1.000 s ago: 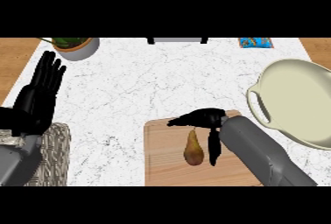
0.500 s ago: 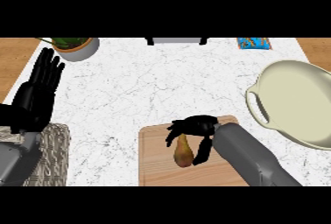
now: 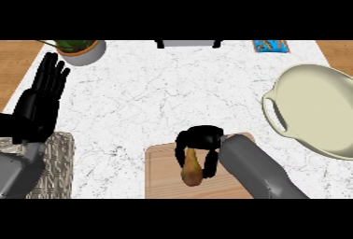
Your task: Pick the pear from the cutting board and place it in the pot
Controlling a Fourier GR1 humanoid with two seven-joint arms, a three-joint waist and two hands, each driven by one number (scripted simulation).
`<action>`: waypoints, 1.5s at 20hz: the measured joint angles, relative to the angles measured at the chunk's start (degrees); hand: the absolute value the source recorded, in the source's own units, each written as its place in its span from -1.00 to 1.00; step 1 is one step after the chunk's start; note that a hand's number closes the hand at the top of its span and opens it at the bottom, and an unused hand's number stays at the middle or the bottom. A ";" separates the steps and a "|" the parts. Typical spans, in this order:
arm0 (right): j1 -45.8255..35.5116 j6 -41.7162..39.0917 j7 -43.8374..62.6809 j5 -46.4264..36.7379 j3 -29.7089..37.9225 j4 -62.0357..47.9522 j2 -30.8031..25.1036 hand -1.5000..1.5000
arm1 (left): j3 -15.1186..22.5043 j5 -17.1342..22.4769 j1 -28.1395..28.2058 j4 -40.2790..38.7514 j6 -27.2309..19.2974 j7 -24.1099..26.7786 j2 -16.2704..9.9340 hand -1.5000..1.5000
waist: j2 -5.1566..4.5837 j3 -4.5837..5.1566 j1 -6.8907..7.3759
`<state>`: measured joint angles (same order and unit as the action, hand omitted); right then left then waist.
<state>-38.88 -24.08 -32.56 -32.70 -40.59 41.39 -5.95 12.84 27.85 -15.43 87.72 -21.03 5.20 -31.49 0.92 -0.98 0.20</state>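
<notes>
A brown-yellow pear (image 3: 192, 169) lies on the wooden cutting board (image 3: 162, 179) at the bottom centre. My right hand (image 3: 201, 139) sits over the pear's upper end, its fingers curled down on both sides of the fruit. The pear's top is hidden under the hand. The cream pot (image 3: 318, 111) with a side handle stands at the right edge, well apart from the board. My left hand (image 3: 40, 100) rests open at the left edge, fingers pointing up.
A potted plant (image 3: 79, 49) stands at the back left. A blue packet (image 3: 270, 45) lies at the back right, and a dark-legged item (image 3: 187, 43) sits at the back centre. A woven mat (image 3: 56, 165) lies under my left forearm.
My right hand has come down onto the pear and its fingers have curled round it. The board sits lower and more to the left. The left hand stays put.
</notes>
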 measured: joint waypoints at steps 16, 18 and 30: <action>-12.56 26.59 40.27 -3.30 22.14 -7.29 -7.14 1.00 | -0.39 1.62 0.30 2.81 -0.65 -1.67 -0.81 0.00 | -0.91 0.34 -0.05; -15.41 31.62 47.98 -4.98 23.96 -8.74 -8.57 1.00 | -0.16 1.82 -0.22 3.03 -0.64 -1.89 -0.66 0.00 | -1.03 0.47 0.52; -31.54 53.07 92.38 -26.19 21.40 -20.11 -14.49 1.00 | 1.80 1.85 -3.33 2.60 -1.05 -2.90 -0.20 0.00 | -1.56 0.81 3.01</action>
<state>-70.42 28.99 59.82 -58.88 -19.19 21.28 -20.43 14.65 29.71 -18.76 90.32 -22.08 2.30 -31.68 -0.63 -0.17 3.21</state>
